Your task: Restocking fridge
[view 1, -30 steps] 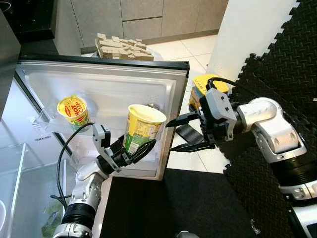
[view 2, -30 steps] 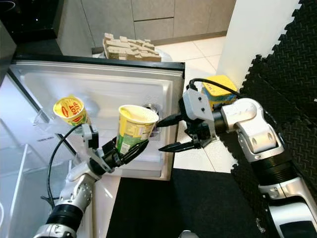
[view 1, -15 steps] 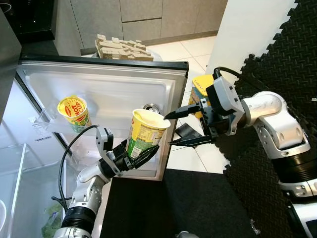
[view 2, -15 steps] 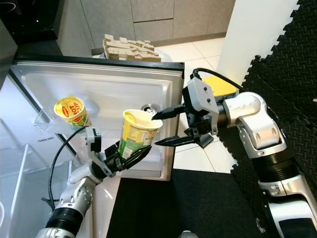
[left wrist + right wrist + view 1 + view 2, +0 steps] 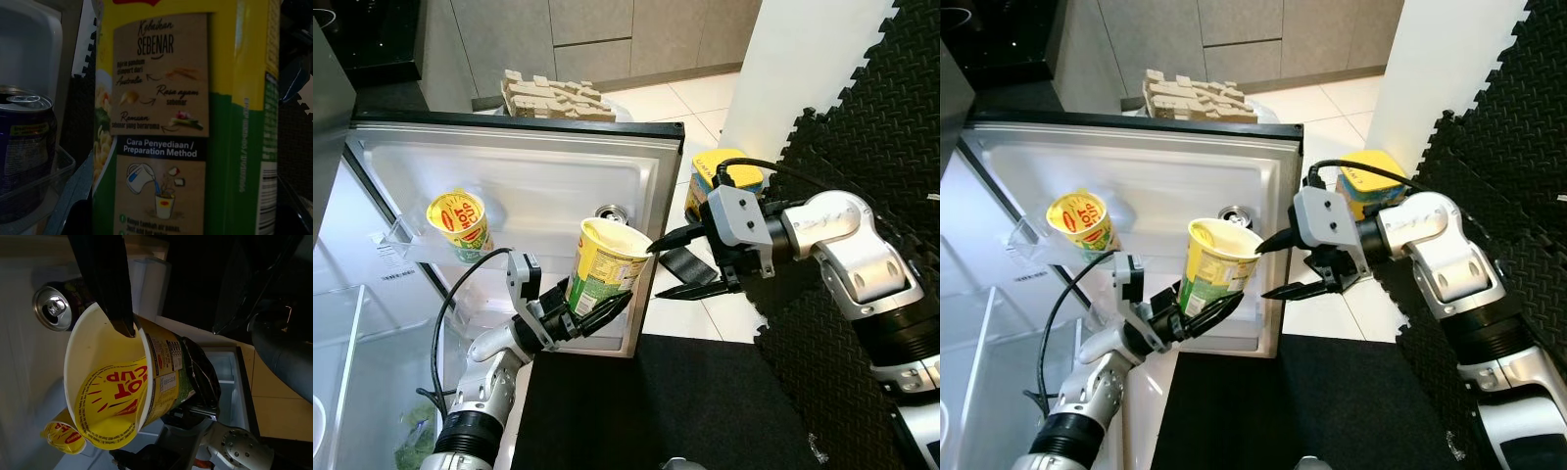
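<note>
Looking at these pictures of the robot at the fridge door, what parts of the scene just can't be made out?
- The can: in the eye views its body is hidden behind the held noodle cup.
- The can's label: in the left wrist view, too dark and blurred to read.
- The yellow box on the floor: partly covered by the right gripper and arm.
- Fridge interior: cut off by the eye views' left edge.

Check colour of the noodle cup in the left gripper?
Noodle cup: yellow over green; clearest in the left wrist view. Left gripper grips it.
</note>
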Available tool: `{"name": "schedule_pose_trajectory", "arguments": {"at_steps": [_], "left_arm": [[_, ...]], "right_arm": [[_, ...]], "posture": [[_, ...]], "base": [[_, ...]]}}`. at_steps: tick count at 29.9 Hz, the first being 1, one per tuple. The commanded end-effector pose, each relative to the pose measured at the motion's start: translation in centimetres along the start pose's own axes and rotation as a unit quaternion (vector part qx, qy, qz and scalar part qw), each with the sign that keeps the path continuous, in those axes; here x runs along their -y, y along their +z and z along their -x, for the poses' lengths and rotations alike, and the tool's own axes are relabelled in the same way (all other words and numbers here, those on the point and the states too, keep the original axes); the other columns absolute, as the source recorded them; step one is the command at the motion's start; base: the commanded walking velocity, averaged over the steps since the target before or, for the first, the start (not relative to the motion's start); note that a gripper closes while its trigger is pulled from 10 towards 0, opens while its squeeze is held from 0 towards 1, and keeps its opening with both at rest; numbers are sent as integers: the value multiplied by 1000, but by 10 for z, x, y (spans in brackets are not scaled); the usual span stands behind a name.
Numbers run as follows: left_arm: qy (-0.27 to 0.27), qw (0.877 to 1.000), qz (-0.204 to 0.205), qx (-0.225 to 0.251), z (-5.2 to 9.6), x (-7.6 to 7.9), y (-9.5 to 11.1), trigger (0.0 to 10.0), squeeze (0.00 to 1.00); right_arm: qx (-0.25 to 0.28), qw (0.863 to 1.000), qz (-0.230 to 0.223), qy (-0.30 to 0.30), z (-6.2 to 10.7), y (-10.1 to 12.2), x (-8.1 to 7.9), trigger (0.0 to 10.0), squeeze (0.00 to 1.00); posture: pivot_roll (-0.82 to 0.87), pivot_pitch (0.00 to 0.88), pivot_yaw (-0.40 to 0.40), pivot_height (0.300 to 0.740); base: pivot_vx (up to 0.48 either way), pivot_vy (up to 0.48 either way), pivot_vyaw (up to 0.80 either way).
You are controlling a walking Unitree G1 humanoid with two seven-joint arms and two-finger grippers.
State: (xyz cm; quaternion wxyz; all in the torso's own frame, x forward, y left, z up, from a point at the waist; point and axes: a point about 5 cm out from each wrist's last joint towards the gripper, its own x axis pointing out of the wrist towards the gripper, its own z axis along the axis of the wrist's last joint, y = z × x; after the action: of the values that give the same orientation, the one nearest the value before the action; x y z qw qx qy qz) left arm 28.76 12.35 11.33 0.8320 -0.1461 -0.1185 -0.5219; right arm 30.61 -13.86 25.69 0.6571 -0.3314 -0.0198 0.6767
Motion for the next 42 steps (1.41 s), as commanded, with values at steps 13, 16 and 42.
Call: {"name": "schedule_pose_trajectory", "arguments": {"at_steps": [13,16,42], "left_arm": [[-30,999,12,15,-3,6,4,10000,0],[-37,999,19,17,-3,7,4,10000,0],[-89,995,43,24,-12,17,6,10000,0]], "right_arm": [[30,1000,7,4,-3,7,1,0,0],[33,999,8,5,-2,7,1,0,0],[30,1000,-1,-1,-1,7,1,10000,0]], "posture": [[-201,78,17,740],[-204,77,18,740],[-209,78,16,740]], "base": [[0,0,0],[0,0,0],[0,0,0]]}}
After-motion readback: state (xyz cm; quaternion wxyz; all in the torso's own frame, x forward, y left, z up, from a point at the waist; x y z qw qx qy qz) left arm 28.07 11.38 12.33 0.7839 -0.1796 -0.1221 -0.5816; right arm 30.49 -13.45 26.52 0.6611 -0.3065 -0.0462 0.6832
